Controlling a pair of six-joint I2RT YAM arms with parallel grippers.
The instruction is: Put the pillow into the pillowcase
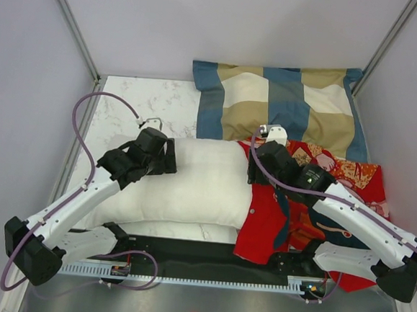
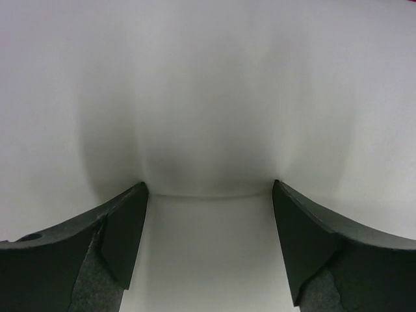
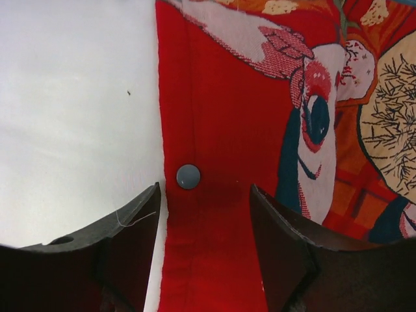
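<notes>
The white pillow [image 1: 184, 187] lies across the middle of the table, and its right end sits inside the mouth of the red printed pillowcase [image 1: 268, 222]. My left gripper [image 1: 169, 156] is on the pillow's upper left part. In the left wrist view it [image 2: 208, 192] stands open, and the white pillow [image 2: 208, 97] fills the frame between and beyond the fingers. My right gripper [image 1: 256, 168] is at the pillowcase mouth. In the right wrist view it [image 3: 205, 192] is open astride the red pillowcase [image 3: 221, 130] hem, close to a grey snap button [image 3: 188, 176]. The pillow [image 3: 71, 110] shows on the left.
A blue, tan and cream checked pillow [image 1: 285, 104] leans at the back, touching the pillowcase's far edge. Marble tabletop [image 1: 125, 113] shows at back left. Grey walls and metal posts close in both sides. A black rail [image 1: 193, 259] with the arm bases runs along the near edge.
</notes>
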